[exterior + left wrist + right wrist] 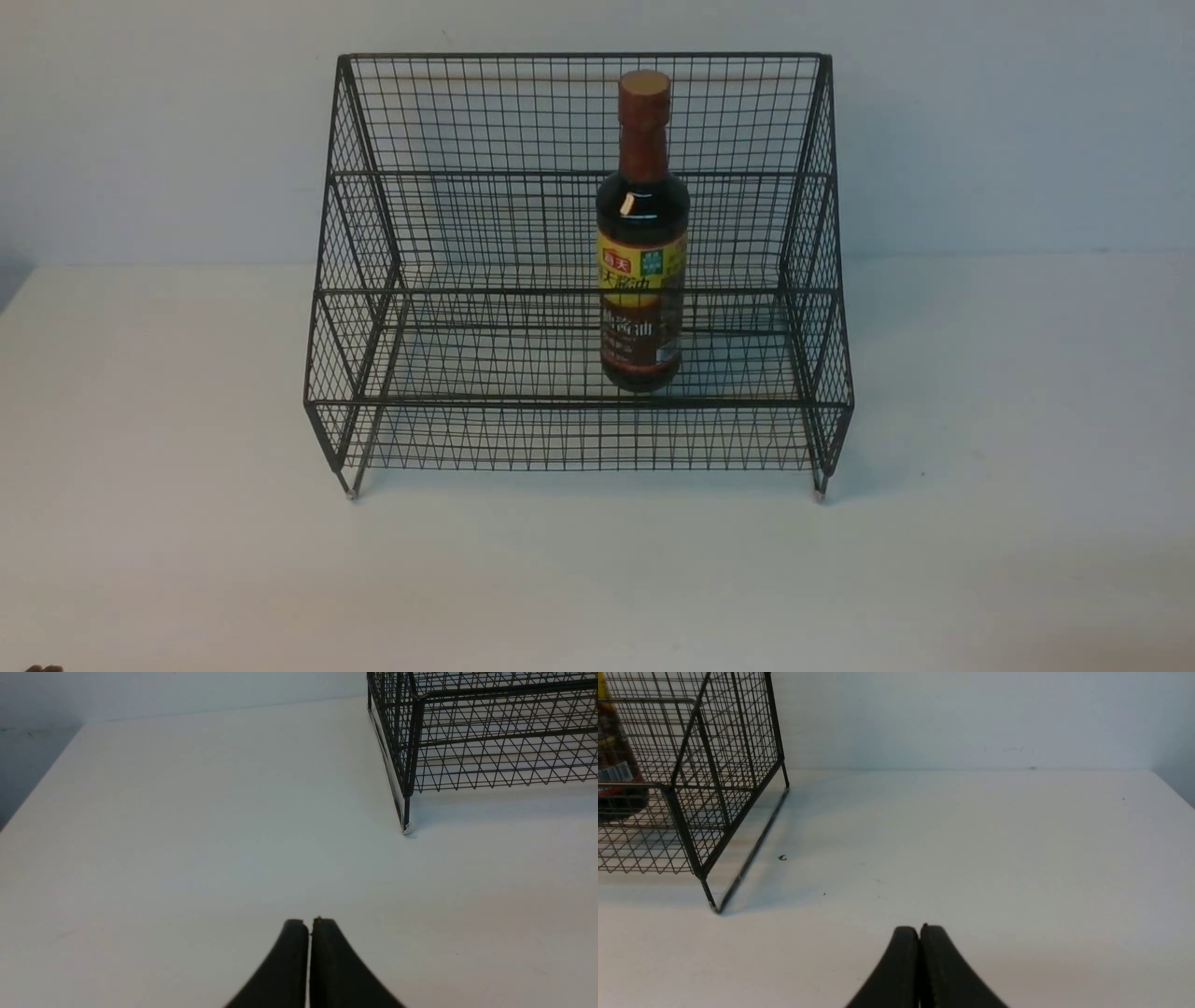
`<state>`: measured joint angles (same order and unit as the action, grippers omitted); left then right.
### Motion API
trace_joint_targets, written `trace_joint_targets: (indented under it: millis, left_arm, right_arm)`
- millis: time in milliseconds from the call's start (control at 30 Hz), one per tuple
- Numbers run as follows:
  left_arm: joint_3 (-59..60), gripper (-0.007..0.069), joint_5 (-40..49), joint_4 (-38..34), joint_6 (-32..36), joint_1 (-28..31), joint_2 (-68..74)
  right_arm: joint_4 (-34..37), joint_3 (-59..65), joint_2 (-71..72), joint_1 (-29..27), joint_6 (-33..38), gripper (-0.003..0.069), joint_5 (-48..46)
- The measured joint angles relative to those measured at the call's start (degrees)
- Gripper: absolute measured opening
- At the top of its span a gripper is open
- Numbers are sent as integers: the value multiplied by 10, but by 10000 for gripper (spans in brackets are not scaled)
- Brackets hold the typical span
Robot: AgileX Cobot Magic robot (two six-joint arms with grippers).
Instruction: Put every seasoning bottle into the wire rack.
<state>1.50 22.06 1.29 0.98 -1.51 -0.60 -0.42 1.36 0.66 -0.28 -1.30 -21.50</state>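
Bottle upright inside rack, well ahead of my left gripper and right gripper, both pressed closed, empty; best stay clear.

My arms lie outside the front view, the small print on the seasoning bottle is too blurred behind the wire rack mesh to read, and my right wrist view cuts off most of that bottle.

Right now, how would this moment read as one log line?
seasoning bottle: upright in wire rack | left gripper: shut, empty | right gripper: shut, empty
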Motion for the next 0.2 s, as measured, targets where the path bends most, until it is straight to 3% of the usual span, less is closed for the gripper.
trace_joint_targets:
  millis: [200]
  left_arm:
    - [0, -5, 0, 0, 0, 0, 0]
  right_arm:
    - [0, 0, 0, 0, 0, -15, 0]
